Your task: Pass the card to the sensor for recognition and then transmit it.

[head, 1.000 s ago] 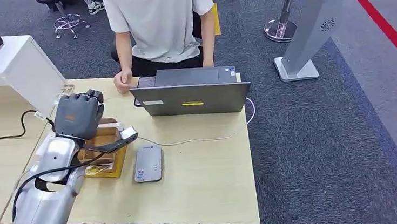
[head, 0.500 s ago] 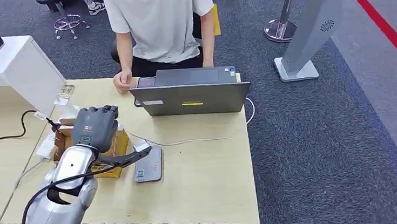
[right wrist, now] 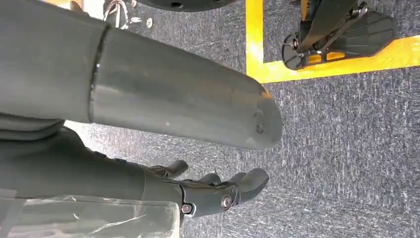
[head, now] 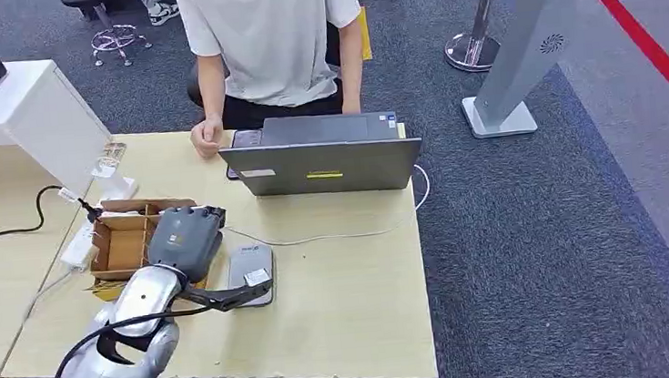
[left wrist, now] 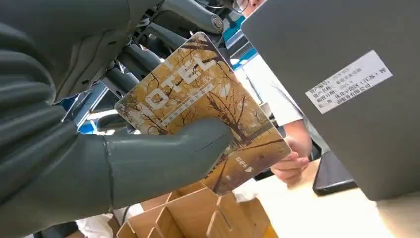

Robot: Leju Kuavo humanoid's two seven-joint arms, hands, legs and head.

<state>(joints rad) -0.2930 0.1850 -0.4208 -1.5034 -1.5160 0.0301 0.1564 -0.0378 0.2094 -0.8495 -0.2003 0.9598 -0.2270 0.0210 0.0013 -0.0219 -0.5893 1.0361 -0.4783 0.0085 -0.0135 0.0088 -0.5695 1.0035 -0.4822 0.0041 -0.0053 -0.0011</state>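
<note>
My left hand (head: pixel 187 242) hangs over the table between the cardboard box (head: pixel 123 240) and the grey card sensor (head: pixel 252 267), its wrist camera mount reaching over the sensor's near end. It pinches a yellow-brown card (left wrist: pixel 208 96) with a tree print and the letters "OTEL", held between the thumb (left wrist: pixel 163 157) and the dark fingers. From the head the hand hides most of the card. My right hand (right wrist: pixel 218 193) hangs over dark carpet with nothing in it and its fingers apart.
A grey laptop (head: pixel 324 158) stands at the table's far edge, and a person (head: pixel 268 39) sits behind it with a hand (head: pixel 206 138) on the table. A white cable (head: pixel 335 236) runs past the sensor. A grey stand (head: pixel 519 45) rises on the right.
My left hand has moved from above the cardboard box to the right and toward me, carrying the card, and its wrist camera mount now reaches over the sensor.
</note>
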